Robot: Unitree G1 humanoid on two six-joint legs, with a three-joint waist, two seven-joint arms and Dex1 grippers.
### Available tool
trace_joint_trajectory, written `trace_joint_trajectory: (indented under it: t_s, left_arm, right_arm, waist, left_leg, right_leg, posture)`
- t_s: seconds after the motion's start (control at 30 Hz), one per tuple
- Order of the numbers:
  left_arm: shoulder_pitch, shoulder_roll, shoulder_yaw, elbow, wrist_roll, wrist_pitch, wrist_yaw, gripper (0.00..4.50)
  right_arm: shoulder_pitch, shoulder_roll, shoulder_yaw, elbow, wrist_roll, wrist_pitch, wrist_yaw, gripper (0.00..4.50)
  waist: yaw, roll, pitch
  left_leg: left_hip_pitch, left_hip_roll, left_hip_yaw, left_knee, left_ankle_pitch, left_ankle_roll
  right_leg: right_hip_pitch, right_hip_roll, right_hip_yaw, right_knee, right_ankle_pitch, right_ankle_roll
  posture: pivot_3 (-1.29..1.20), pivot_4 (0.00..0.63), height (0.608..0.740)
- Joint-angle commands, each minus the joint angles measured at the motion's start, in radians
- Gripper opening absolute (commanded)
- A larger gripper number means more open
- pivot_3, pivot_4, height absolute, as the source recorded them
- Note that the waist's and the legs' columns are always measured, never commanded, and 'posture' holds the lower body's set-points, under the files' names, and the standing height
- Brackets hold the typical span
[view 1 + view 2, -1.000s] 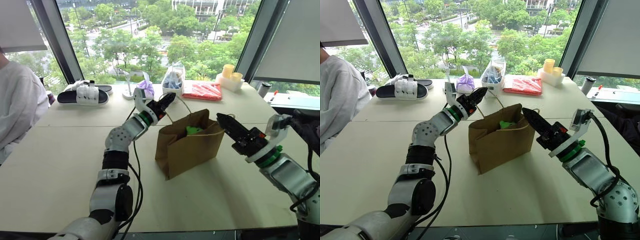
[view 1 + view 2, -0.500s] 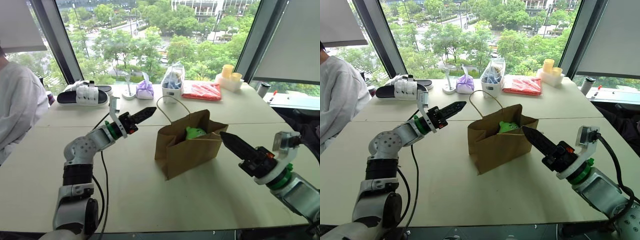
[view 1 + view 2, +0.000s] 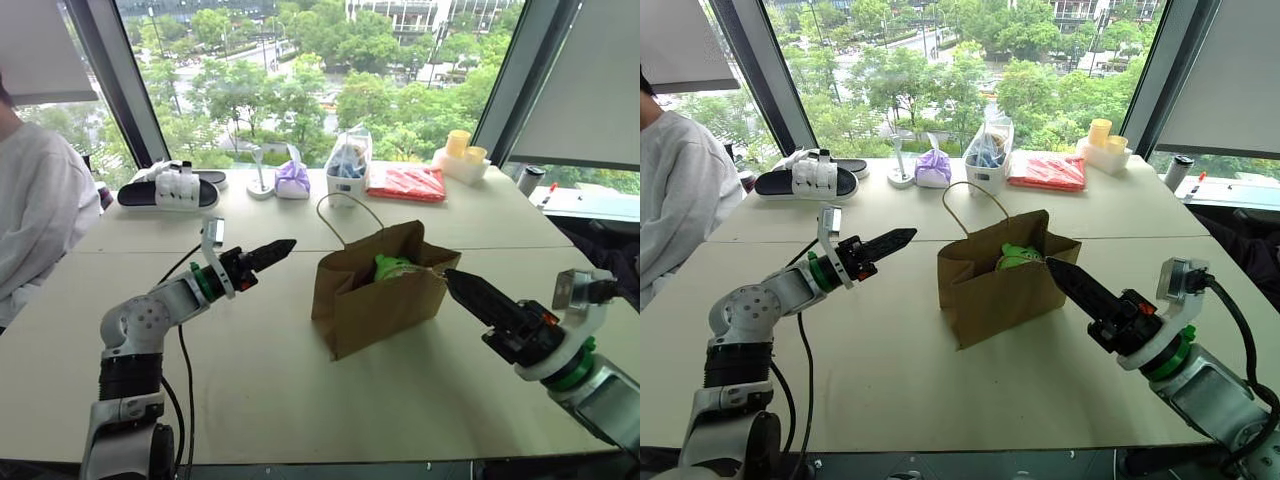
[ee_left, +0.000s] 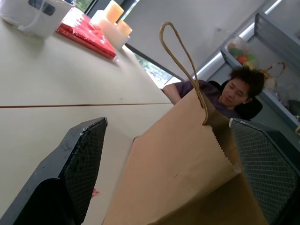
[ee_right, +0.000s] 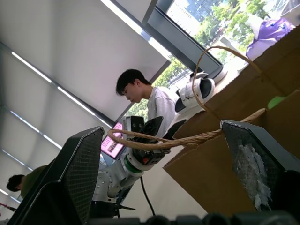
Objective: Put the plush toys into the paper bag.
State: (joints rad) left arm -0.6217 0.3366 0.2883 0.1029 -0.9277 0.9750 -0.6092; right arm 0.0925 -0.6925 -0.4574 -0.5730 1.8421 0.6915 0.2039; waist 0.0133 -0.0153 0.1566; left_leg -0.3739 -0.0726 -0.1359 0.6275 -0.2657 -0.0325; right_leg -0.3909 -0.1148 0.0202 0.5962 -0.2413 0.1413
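Head views: plain brown kraft paper bag (image 3: 378,289) stood upright mid-table, mouth up, light green rounded plush toy (image 3: 393,266) inside at its rim; orange toy not made out. Left gripper (image 3: 268,253) hovered apart on the bag's left, right gripper (image 3: 478,296) nearer, by its right wall. Left wrist view: fingers (image 4: 79,159) spread, empty, bag wall ahead. Right wrist view: fingers (image 5: 82,164) released, beige rope handle (image 5: 183,139) crossing between, bag wall at right
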Motion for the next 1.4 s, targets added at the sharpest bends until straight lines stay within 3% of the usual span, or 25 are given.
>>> trace_joint_trajectory:
  t_s: [0.03, 0.2, 0.4, 0.5, 0.77, 0.9, 1.1, 1.4]
  left_arm:
    - [0.001, -0.012, 0.009, -0.047, -0.025, -0.003, 0.009, 4.29]
    - [0.009, -0.023, 0.018, -0.047, -0.027, -0.007, 0.017, 4.29]
    - [0.009, -0.057, 0.012, -0.055, -0.034, -0.011, 0.032, 4.29]
    - [0.009, -0.068, 0.010, -0.060, -0.034, -0.011, 0.039, 4.29]
    - [0.052, -0.017, -0.029, -0.111, -0.010, -0.017, -0.009, 4.29]
    - [0.107, 0.073, -0.122, -0.150, 0.062, -0.067, -0.136, 4.36]
    - [0.117, 0.157, -0.225, -0.173, 0.159, -0.184, -0.302, 4.36]
    - [0.135, 0.192, -0.333, -0.234, 0.263, -0.293, -0.403, 4.36]
  right_arm:
    - [-0.002, -0.032, -0.010, -0.038, 0.060, 0.001, -0.020, 4.31]
    - [0.026, -0.030, -0.020, -0.024, 0.025, -0.018, -0.042, 4.31]
    - [-0.066, 0.053, -0.021, 0.022, -0.106, -0.125, -0.101, 4.31]
    - [-0.058, 0.061, -0.006, 0.012, -0.096, -0.106, -0.089, 4.31]
    - [0.114, -0.017, 0.003, -0.092, -0.066, 0.017, 0.019, 4.31]
    - [0.138, -0.045, 0.089, -0.102, -0.192, 0.054, 0.050, 3.07]
    - [-0.031, 0.013, 0.301, -0.030, -0.406, 0.066, 0.041, 0.03]
    - [-0.167, 0.104, 0.371, 0.056, -0.508, 0.080, 0.031, 0.03]
  waist:
    - [0.000, 0.000, 0.000]
    - [-0.001, 0.000, 0.000]
    - [0.000, 0.000, 0.000]
    - [0.000, 0.000, 0.000]
    - [-0.003, 0.000, 0.000]
    - [-0.004, 0.000, 0.000]
    - [0.000, 0.000, 0.000]
    - [-0.001, 0.000, 0.000]
  left_leg:
    - [0.000, 0.000, 0.000, 0.000, 0.000, 0.000]
    - [0.000, 0.000, 0.000, -0.001, 0.000, 0.000]
    - [0.000, 0.000, 0.001, 0.000, 0.000, 0.000]
    - [0.000, 0.000, 0.001, 0.000, 0.000, 0.000]
    - [0.000, 0.000, 0.000, -0.002, 0.000, 0.000]
    - [0.001, 0.000, 0.002, -0.001, 0.000, 0.000]
    - [0.000, 0.001, 0.003, -0.001, 0.000, 0.000]
    - [-0.001, 0.000, 0.001, -0.004, 0.000, 0.000]
  right_leg:
    - [0.000, 0.000, 0.000, 0.000, 0.000, 0.000]
    - [-0.001, 0.000, 0.000, 0.000, 0.000, 0.000]
    - [0.000, 0.000, 0.000, 0.000, 0.000, 0.000]
    - [-0.001, 0.000, 0.000, 0.000, 0.000, 0.000]
    - [-0.001, 0.000, 0.000, 0.000, 0.000, 0.000]
    - [-0.001, 0.000, 0.000, 0.000, -0.002, -0.004]
    - [-0.001, 0.000, 0.000, -0.001, -0.002, -0.005]
    - [-0.003, -0.001, 0.000, -0.001, -0.002, -0.004]
  posture:
    - [0.00, 0.150, 0.740]
    - [0.00, 0.150, 0.740]
    - [0.00, 0.150, 0.740]
    - [0.00, 0.150, 0.740]
    - [0.00, 0.150, 0.740]
    - [0.00, 0.150, 0.740]
    - [0.00, 0.150, 0.740]
    - [0.00, 0.150, 0.740]
